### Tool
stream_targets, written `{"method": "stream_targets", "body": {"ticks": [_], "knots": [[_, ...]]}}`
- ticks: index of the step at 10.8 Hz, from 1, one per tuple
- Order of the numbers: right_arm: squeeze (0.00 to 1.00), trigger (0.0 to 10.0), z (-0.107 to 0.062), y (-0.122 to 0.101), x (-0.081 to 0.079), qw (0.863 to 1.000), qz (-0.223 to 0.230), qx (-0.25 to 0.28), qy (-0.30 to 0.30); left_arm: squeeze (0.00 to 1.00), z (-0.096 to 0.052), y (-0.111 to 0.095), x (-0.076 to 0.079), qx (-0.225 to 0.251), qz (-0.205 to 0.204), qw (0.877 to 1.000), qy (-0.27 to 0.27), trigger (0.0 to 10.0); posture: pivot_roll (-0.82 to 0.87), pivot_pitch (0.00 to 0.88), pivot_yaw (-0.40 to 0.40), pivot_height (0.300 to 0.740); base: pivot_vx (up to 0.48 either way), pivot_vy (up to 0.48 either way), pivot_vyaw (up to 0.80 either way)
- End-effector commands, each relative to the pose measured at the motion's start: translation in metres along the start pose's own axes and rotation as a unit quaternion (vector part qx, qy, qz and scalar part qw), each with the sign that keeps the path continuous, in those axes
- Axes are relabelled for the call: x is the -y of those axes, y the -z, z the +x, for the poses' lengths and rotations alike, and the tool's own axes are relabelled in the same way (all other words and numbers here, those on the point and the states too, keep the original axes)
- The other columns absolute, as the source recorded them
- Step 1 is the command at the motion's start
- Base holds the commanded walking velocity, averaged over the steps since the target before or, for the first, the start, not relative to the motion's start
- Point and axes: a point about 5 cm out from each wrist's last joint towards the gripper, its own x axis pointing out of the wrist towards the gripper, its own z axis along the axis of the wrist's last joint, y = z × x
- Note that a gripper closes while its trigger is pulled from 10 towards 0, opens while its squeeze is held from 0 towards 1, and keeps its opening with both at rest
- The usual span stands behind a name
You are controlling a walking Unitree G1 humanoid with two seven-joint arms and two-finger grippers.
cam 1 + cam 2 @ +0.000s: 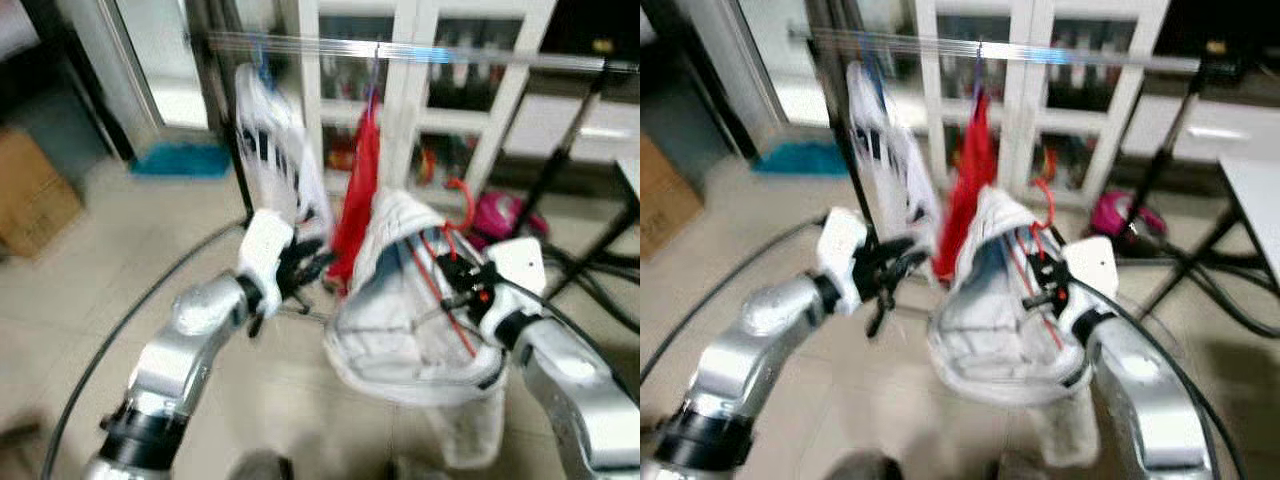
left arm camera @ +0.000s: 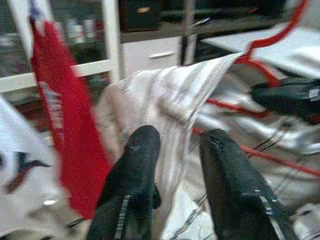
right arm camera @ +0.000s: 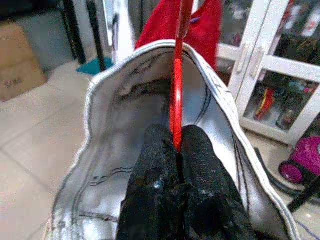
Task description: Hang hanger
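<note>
Below the clothes rail (image 1: 420, 50), the right gripper (image 3: 176, 145) pinches the red hanger (image 3: 176, 75) carrying a white garment (image 1: 400, 320), while the left gripper (image 2: 177, 145), fingers narrowly parted, is short of that garment's edge beside a hanging red cloth (image 1: 358, 190).

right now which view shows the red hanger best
The right wrist view: the red hanger runs straight up from the right gripper, whose fingers are shut on it inside the white garment. Both eye views show blurred hook and bars; the left wrist view shows its hook and bits.
</note>
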Motion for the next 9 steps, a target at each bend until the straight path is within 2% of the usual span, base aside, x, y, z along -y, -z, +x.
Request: {"method": "stream_targets", "body": {"ticks": [1,4,6,9], "knots": [[0.0,0.0,0.003,-0.03,-0.009,0.998,-0.022,0.056,-0.025,1.0,0.007,-0.008,-0.005,0.009,0.002,1.0,0.019,10.0,-0.1,0.0,0.042,0.74,0.0,0.0,0.0],[0.0,0.0,0.005,-0.042,-0.017,0.996,-0.03,0.069,-0.046,1.0,0.017,-0.005,-0.015,-0.009,0.032,0.999,0.041,10.0,-0.1,0.0,0.05,0.74,0.0,0.0,0.0],[0.0,0.0,0.005,-0.049,-0.02,0.995,-0.034,0.075,-0.063,1.0,0.026,-0.011,-0.017,0.007,0.023,0.995,0.1,10.0,-0.12,0.0,0.065,0.74,0.0,0.0,0.0],[0.0,0.0,0.003,-0.054,-0.023,0.994,-0.034,0.08,-0.073,1.0,0.033,-0.005,-0.027,-0.018,0.059,0.992,0.107,10.0,-0.12,0.0,0.074,0.74,0.0,0.0,0.0]]}}
